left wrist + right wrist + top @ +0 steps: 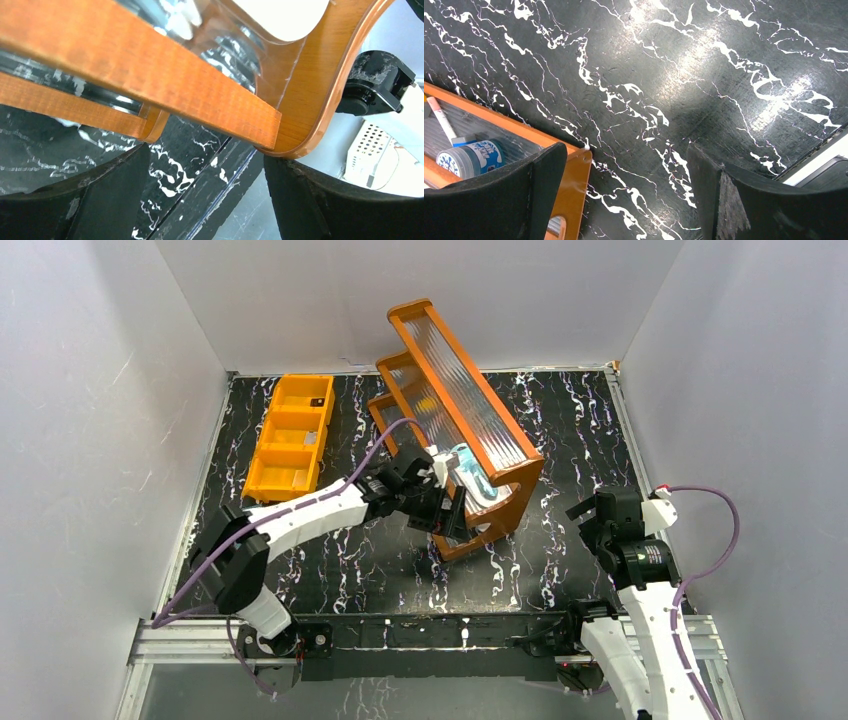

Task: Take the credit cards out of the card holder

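Note:
Neither the card holder nor the credit cards show in any view. My left gripper (449,514) is at the near end of an orange wooden rack (520,490) with ribbed glass shelves. It stands open in the left wrist view (205,195), its fingertips just under the rack's bar (165,85) and curved end panel (320,85), with only table between them. My right gripper (598,516) hovers open over the bare marble table to the right of the rack, and nothing lies between its fingers (626,190).
A blue-and-white jar (471,157) and a white stick (441,120) lie on the rack's lower shelf. An orange three-compartment tray (290,435) stands at the back left with small items inside. White walls close in the table; a metal rail (420,635) runs along the near edge.

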Available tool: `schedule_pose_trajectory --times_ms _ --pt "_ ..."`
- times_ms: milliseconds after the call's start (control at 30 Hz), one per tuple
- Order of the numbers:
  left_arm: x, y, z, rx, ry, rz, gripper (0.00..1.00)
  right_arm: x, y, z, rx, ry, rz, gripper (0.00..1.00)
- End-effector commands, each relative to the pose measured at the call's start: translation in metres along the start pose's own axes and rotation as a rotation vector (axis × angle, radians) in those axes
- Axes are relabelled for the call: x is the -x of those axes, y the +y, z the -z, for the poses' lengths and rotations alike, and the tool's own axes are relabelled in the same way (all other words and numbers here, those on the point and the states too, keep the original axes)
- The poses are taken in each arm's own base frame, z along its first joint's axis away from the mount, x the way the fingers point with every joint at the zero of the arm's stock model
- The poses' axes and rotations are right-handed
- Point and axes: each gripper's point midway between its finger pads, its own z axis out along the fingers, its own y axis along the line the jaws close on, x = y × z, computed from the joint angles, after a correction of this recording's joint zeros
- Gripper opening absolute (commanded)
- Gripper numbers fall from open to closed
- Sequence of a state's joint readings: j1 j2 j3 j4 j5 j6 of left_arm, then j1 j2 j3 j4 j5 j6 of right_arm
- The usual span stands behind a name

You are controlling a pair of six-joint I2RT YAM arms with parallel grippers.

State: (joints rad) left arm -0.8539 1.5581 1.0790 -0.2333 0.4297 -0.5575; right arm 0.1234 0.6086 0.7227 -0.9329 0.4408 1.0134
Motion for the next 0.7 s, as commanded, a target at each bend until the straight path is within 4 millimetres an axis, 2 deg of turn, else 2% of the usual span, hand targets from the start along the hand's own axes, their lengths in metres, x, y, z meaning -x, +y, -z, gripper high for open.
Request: schedule_pose_trajectory --times_ms 0,267,367,500,667 --pt "0.027 -0.028 -0.006 -0.044 -0.038 -0.068 0.82 0.018 0.01 0.009 0.032 -0.059 -0.024 0.98" --pt "0.039 -0.054 -0.052 -0.095 0.026 -0.133 0.8 0.021 0.008 0.012 0.033 -0.072 -0.021 0.98" --pt "0.044 -0.062 -0.064 -0.123 0.047 -0.166 0.78 0.024 0.009 0.016 0.036 -0.079 -0.023 0.98" --pt "0.041 -0.061 -0.063 -0.12 0.065 -0.2 0.79 0.028 0.01 0.018 0.045 -0.097 -0.017 0.98" --pt "0.034 -0.035 -0.038 0.016 0.005 -0.224 0.86 0.015 0.021 0.015 0.115 -0.037 0.028 0.98"
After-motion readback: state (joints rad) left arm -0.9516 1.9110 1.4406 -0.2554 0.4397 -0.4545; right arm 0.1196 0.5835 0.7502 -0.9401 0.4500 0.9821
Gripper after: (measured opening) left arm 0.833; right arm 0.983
